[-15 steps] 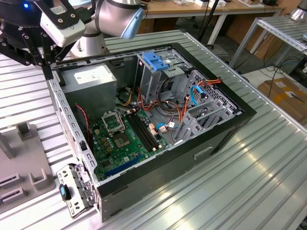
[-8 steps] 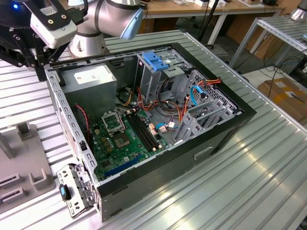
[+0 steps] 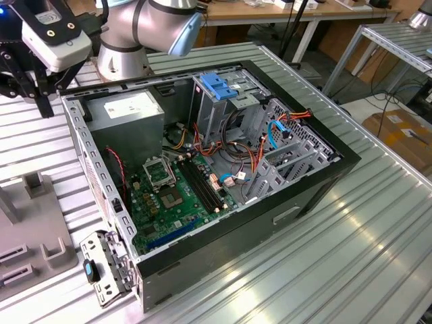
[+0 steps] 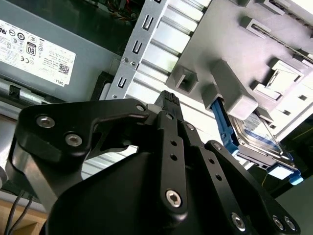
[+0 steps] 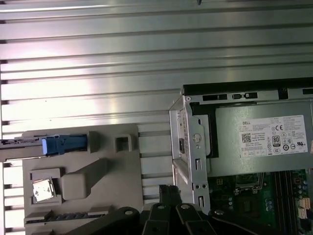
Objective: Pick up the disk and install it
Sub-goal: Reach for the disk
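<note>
Disk (image 4: 257, 136) upright in grey holder (image 4: 230, 39), arm (image 3: 152, 23) raised beside case (image 3: 270, 223)

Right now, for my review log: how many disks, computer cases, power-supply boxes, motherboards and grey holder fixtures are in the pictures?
disk: 1
computer case: 1
power-supply box: 1
motherboard: 1
grey holder fixture: 1
Total: 5

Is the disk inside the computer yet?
No, in the first wrist view the disk sits in the grey holder beside the computer case, not inside it.
</note>
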### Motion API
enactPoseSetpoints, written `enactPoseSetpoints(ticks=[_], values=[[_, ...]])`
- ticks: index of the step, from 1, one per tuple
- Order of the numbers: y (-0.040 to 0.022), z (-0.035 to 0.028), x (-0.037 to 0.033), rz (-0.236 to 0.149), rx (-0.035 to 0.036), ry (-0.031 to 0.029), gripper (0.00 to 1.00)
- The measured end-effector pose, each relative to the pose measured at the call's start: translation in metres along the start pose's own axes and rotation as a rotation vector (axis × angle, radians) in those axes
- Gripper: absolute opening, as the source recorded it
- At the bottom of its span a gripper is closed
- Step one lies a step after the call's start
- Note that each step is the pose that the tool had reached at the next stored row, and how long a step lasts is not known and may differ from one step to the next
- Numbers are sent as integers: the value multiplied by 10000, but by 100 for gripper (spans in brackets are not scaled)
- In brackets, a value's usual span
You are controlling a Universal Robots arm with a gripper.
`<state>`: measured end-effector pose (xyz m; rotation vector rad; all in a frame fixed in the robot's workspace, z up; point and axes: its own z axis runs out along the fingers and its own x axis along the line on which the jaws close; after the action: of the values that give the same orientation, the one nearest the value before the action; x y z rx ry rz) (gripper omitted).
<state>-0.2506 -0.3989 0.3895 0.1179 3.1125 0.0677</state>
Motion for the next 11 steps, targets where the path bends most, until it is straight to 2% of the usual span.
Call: enactPoseSetpoints(ticks=[6,11], values=[[-9,7,128,1,0,0,11],[-12,8,164,-1,0,0,11]])
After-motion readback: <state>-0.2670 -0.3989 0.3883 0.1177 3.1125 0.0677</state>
